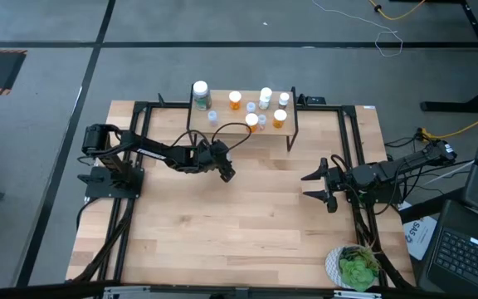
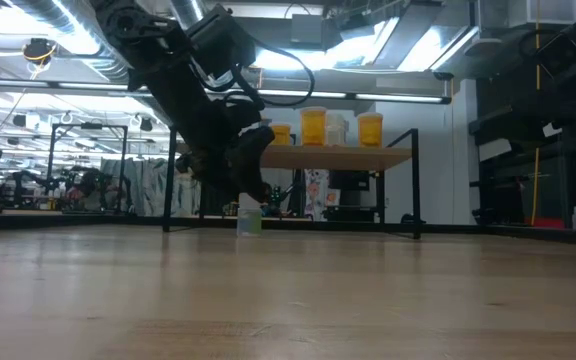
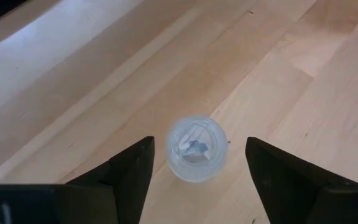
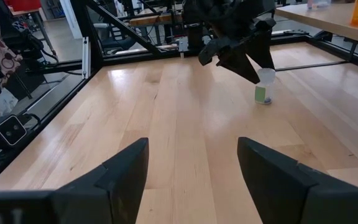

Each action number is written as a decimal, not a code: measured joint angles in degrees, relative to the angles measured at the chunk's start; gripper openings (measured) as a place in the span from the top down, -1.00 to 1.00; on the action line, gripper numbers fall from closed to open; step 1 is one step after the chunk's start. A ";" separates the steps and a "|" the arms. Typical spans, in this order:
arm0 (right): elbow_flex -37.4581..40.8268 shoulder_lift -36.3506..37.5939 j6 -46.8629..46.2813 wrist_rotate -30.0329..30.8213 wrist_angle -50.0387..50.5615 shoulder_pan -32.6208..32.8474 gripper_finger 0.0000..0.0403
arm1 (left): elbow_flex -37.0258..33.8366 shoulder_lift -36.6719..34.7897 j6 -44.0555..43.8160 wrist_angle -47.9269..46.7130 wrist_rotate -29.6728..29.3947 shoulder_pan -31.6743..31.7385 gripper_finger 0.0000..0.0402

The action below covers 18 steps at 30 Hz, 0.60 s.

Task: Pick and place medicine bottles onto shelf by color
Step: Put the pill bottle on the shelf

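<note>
While my left claw (image 3: 194,171) is hanging spread over the small clear bottle (image 3: 196,148), I am judging it light, slippery, best pinched mid-wall.

left claw (image 3: 194,180) spread, right claw (image 1: 315,187) spread

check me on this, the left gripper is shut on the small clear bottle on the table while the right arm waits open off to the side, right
Not quite: the left gripper is open, not shut. The left wrist view shows its fingers apart on either side of the small clear bottle, with gaps to it. The rest holds: the bottle stands on the table and the right gripper waits open.
</note>
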<state>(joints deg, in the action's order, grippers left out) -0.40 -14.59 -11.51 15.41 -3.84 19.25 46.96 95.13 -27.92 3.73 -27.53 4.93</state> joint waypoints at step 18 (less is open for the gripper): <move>-0.02 0.00 -0.02 -0.01 0.00 0.00 -0.23 | 0.00 0.02 -2.01 0.20 0.05 -0.07 0.32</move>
<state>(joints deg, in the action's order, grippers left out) -0.43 -14.59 -11.53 15.40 -3.84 19.25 46.96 95.15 -29.93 3.92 -27.48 4.86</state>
